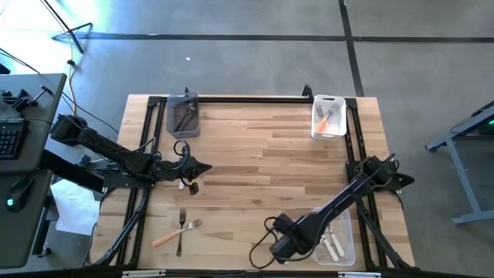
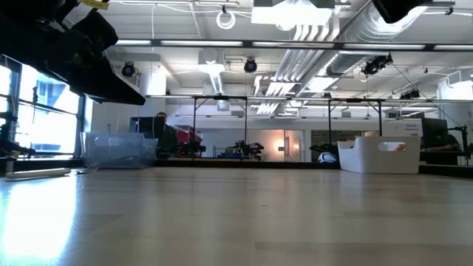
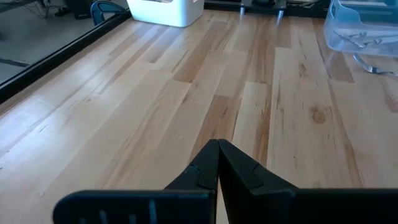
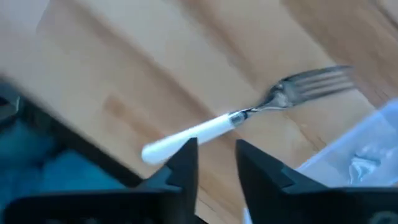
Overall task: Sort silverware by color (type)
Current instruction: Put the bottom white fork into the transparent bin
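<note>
A white-handled fork (image 4: 205, 129) lies on the wood near the table's near edge, right beyond my right gripper (image 4: 216, 148). That gripper is open, and its fingers point down at the fork's handle. In the high view the right gripper (image 1: 276, 245) sits beside the clear bin (image 1: 340, 241). My left gripper (image 3: 219, 144) is shut and empty. It hovers over the table's left part (image 1: 204, 167). An orange-handled fork (image 1: 174, 234) and a dark-handled fork (image 1: 181, 232) lie crossed on the table near the near left corner. My right gripper has one fingertip (image 4: 188, 148) over about the middle of the white handle (image 4: 155, 151). I cannot tell whether it touches. The fork lies flat on the table and is not between the fingers.
A grey bin (image 1: 183, 114) holding dark forks stands at the far left. A white bin (image 1: 328, 116) with orange forks is at the far right. The clear bin holds white forks. A small pale piece (image 1: 187, 184) lies on the table by the left gripper. Bare wood fills the middle.
</note>
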Robot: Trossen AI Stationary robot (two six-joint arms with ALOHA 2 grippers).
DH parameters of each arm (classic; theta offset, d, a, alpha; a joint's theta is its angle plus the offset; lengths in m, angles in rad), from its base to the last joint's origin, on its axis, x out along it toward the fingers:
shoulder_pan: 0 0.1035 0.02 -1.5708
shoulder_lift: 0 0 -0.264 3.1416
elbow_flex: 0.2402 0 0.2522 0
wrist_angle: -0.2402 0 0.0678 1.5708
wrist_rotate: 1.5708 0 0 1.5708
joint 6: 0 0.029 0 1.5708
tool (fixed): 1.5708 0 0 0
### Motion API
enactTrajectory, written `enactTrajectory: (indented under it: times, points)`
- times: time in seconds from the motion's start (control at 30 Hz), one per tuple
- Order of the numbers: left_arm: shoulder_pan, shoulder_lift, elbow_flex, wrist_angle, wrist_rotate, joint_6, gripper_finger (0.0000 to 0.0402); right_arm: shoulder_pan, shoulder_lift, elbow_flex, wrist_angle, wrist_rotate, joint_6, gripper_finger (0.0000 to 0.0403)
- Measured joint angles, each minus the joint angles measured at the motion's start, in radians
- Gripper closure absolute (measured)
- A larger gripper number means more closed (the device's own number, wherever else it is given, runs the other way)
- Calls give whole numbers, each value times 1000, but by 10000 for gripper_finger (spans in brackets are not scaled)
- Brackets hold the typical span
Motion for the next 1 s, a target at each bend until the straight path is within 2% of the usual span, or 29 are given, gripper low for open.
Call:
enactTrajectory:
  times: [0.1, 0.27, 0.53, 1.0]
  points:
    - [0, 0, 0, 0, 0, -3, 402, 2, 1, 0, -25, 13, 133, 279]
    - [0, 0, 0, 0, 0, -3, 401, -4, 12, 0, -57, 60, 192, 246]
    - [0, 0, 0, -2, 0, -19, 402, -12, 70, -1, -56, 18, 169, 262]
    - [0, 0, 0, -4, 15, -28, 402, -15, 99, -1, -46, 24, 168, 272]
